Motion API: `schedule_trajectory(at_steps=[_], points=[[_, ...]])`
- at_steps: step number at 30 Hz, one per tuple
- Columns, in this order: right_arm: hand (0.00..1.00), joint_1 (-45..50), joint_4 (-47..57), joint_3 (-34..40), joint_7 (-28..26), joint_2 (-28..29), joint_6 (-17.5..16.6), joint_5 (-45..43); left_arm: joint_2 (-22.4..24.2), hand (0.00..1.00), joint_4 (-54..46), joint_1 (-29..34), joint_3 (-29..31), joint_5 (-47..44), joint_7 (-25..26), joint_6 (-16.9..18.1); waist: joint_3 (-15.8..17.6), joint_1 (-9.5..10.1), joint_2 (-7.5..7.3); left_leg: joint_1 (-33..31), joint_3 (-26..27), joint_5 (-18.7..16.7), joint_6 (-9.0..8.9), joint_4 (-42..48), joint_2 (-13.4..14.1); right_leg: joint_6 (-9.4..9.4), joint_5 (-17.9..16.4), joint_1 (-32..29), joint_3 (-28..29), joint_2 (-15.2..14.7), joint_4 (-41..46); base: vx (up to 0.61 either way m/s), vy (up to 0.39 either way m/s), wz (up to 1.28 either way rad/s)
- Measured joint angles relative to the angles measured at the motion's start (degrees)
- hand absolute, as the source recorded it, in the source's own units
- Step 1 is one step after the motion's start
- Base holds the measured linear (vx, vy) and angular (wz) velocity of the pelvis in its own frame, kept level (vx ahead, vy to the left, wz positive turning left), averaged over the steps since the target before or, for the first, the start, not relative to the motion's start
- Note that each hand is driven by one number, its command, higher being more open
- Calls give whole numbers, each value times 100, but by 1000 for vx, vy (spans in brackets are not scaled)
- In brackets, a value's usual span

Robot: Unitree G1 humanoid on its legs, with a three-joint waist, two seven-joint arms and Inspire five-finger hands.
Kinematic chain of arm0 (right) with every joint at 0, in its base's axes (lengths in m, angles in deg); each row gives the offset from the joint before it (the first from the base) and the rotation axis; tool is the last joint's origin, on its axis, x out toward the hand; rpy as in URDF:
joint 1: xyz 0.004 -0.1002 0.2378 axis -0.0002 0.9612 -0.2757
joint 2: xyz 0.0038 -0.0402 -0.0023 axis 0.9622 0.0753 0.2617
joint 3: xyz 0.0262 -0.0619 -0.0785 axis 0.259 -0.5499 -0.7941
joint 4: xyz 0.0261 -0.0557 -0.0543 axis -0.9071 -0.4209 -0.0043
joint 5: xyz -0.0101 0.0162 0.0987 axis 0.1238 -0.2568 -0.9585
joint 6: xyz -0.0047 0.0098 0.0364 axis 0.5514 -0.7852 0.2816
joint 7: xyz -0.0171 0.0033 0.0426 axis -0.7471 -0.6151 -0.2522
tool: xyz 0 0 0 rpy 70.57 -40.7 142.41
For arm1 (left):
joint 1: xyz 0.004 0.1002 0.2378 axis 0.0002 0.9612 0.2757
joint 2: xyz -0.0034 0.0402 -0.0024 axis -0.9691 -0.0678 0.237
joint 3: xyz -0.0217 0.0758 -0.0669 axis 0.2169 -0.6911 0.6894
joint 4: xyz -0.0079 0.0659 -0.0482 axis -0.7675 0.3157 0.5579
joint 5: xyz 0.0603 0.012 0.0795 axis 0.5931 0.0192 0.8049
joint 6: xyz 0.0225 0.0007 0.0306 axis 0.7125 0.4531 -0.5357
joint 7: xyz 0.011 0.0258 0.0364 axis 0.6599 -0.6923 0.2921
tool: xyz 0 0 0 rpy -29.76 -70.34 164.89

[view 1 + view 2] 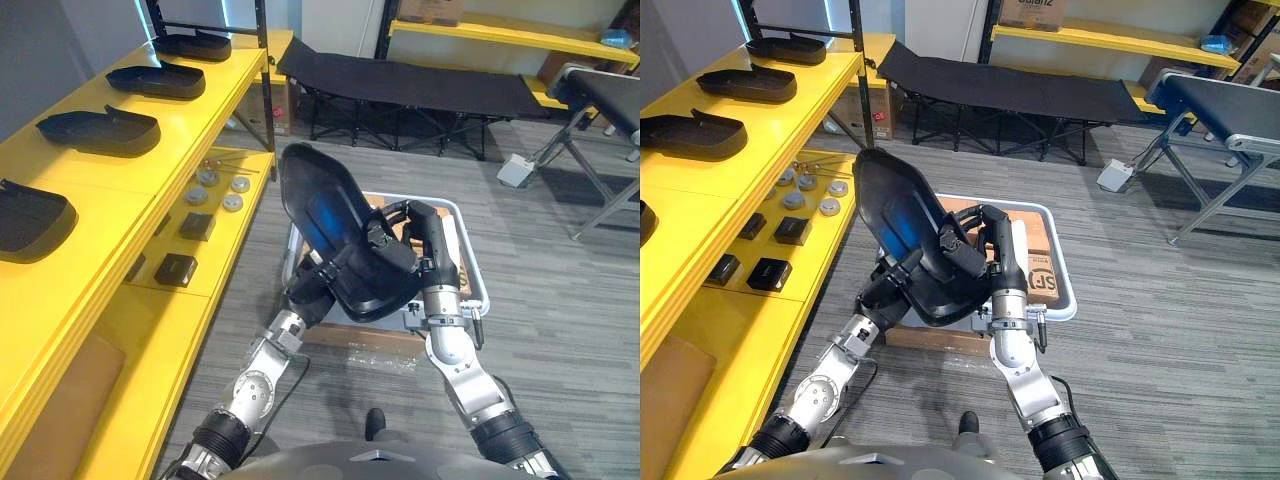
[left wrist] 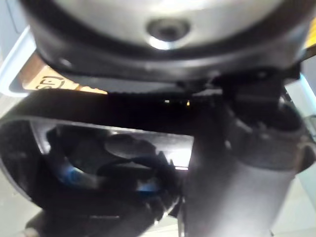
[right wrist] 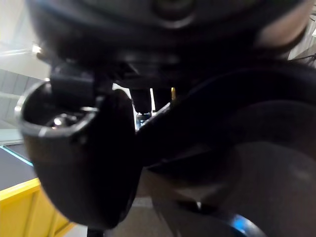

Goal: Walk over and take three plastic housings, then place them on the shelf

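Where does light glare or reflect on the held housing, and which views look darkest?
Left eye view: a blue sheen on the housing's inner face, pale light along its rim. Right eye view: the same sheen. Left wrist view: mostly dark, small blue glints inside the housing. Right wrist view: dark shapes against a bright background, one blue glint.

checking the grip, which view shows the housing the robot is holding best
The left eye view: the whole black housing shows, left hand and right hand curled on it. The right eye view matches; both wrist views give dark close fragments.
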Motion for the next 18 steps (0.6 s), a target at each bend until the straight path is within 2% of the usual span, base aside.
schedule_trajectory(at_steps=[6, 8, 11, 17, 18], points=[[0, -7, 111, -403, -82, 16, -37, -26, 10, 0, 9, -22, -8, -14, 817, 180, -7, -22, -12, 0, 0, 0, 2, -1, 0, -1, -1, -3, 3, 0, -1, 0, 0, 0], [0, -13, 113, -422, -86, 42, -20, -36, 6, 0, 9, -21, -21, 5, 863, 245, -10, 15, -17, -1, -8, -1, 3, -1, -5, -1, -1, 4, -2, -4, -1, 0, 0, 2], [0, -17, 112, -417, -91, 146, 45, -58, 7, 0, 1, -22, -40, 84, 948, 356, -13, 8, -24, 0, -22, -2, 5, -1, -8, -2, -2, 16, -14, -8, -1, 0, 0, 1], [0, 2, 112, -351, -215, 164, 326, -677, 15, 0, -219, -21, -227, 206, 1694, 377, -13, -22, -24, 5, -12, -4, 4, -9, -9, -42, -30, 10, -11, -8, -1, 0, 0, -1], [100, 14, 112, -337, -229, 170, 369, -695, 22, 0, -239, -11, -250, 206, 1781, 377, -16, -18, -21, 10, 21, -5, 2, -11, -9, -47, -35, -9, -2, -4, -1, 0, 0, -6]])
